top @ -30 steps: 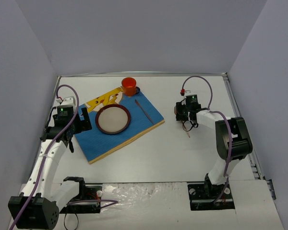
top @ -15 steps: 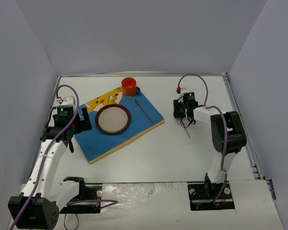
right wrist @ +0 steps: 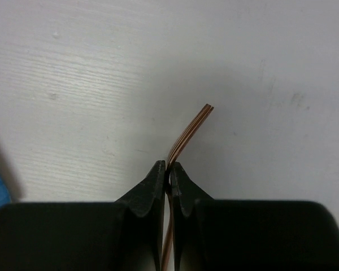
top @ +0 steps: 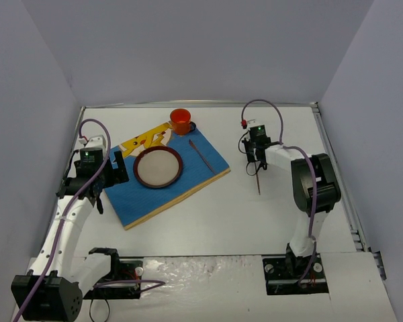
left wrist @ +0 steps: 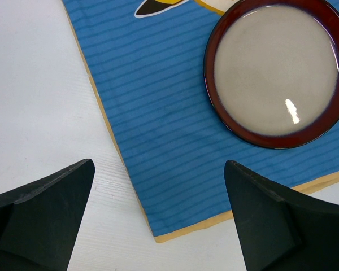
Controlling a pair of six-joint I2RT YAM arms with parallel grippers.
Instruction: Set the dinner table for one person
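The right gripper (right wrist: 168, 169) hides part of a thin copper-coloured utensil (right wrist: 193, 125), kind unclear.

Top external: high from near edge, down on whole dinner table (top: 255, 215). Left wrist: close, straight down, shares placemat (left wrist: 158, 124), plate (left wrist: 274, 68) with top. Right wrist: closest, on same table.

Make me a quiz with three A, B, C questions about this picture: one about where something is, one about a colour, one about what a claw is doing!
1. Where is the plate? A) on the blue placemat B) on the bare table C) in a gripper
2. What colour is the cup? A) green B) orange-red C) white
3. How is the right gripper? A) wide open B) shut on a thin brown utensil C) holding the cup
Answers: 1 A, it sits on the mat; 2 B, the top view shows orange-red; 3 B, its jaws pinch the utensil.
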